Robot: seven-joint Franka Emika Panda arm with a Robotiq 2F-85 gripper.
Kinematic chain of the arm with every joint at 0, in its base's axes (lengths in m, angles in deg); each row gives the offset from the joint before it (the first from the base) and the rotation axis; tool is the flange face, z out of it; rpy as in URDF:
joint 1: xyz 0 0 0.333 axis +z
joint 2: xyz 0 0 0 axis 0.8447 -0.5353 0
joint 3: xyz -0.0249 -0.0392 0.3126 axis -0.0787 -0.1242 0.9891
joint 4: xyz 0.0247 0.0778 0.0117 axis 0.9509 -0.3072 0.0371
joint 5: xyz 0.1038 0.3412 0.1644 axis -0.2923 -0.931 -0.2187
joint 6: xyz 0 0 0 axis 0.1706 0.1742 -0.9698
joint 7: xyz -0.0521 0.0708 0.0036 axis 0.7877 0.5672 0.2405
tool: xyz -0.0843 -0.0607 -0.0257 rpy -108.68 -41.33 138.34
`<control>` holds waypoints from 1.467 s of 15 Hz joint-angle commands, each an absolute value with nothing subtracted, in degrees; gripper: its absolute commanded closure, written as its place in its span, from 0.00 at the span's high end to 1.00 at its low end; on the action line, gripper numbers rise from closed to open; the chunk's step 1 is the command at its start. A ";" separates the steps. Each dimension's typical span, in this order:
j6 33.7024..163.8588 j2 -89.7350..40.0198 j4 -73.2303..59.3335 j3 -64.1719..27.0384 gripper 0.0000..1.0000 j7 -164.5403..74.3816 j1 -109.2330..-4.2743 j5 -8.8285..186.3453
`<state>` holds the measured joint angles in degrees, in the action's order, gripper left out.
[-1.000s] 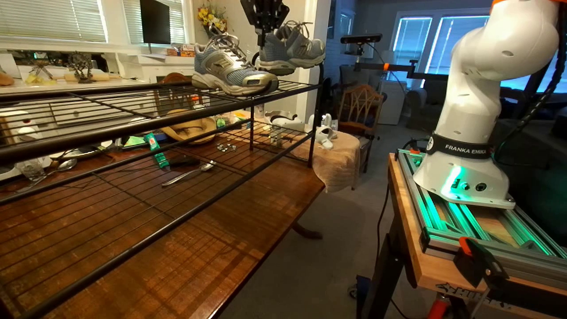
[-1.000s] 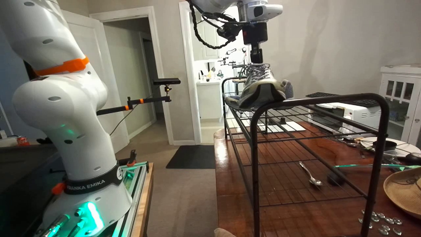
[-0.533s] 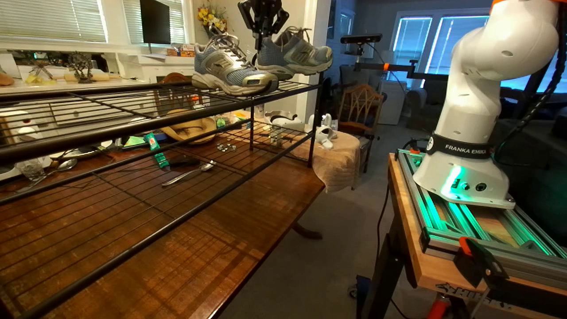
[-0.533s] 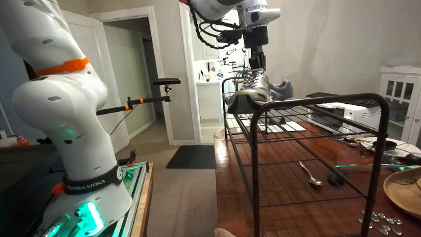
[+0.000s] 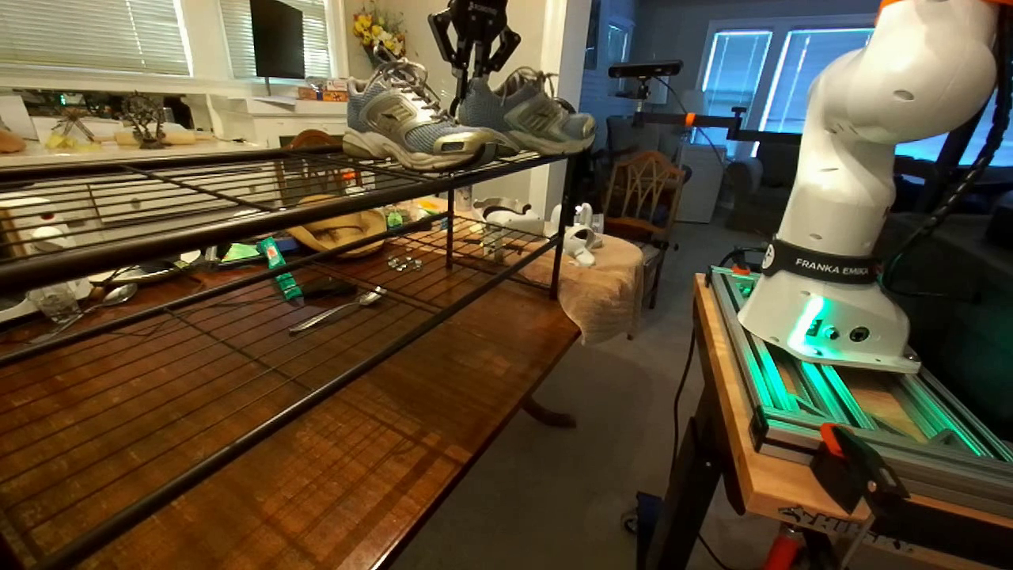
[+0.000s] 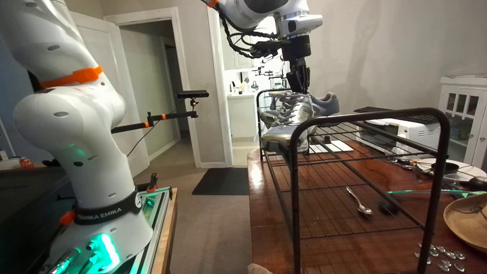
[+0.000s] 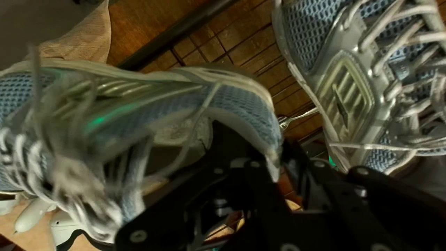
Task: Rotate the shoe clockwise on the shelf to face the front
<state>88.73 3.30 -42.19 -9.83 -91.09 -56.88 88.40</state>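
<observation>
The grey-silver shoe [image 5: 546, 119] with a pale sole stands at the end of the black wire shelf [image 5: 198, 226], low at the top rails. Its toe points toward the robot's side, at or over the rail, in an exterior view [image 6: 279, 137]. Around the heel wall of the shoe [image 7: 156, 101] my gripper [image 7: 270, 148] is opening, one finger inside the opening and one outside. The fingertips are partly hidden by the heel. Close beside it sits the near-identical second sneaker [image 5: 411, 119], which also appears in the wrist view [image 7: 345, 94].
Under the rack, a spoon [image 6: 359, 201] and several glass beads [image 6: 443, 253] lie on the brown wooden table [image 5: 443, 380]. A straw hat [image 6: 468, 220] lies beside the rack. The rack's bent end frame [image 6: 373, 114] rises above its wire deck.
My gripper has come down with the shoe in it. The toe has swung toward the robot's side and dropped from a raised tilt to nearly level. The second sneaker has stayed put.
</observation>
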 commanded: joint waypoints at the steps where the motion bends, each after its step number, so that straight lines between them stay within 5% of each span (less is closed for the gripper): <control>1: 90.11 4.94 -43.79 -9.58 0.54 -91.58 -57.41 88.18; 7: 87.76 6.05 -42.34 -10.15 0.98 -87.80 -56.97 86.02; 22: 85.98 8.00 -45.00 -12.83 1.00 -36.94 -54.07 79.40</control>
<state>85.56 6.66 -42.78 -11.55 -45.81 -55.64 81.36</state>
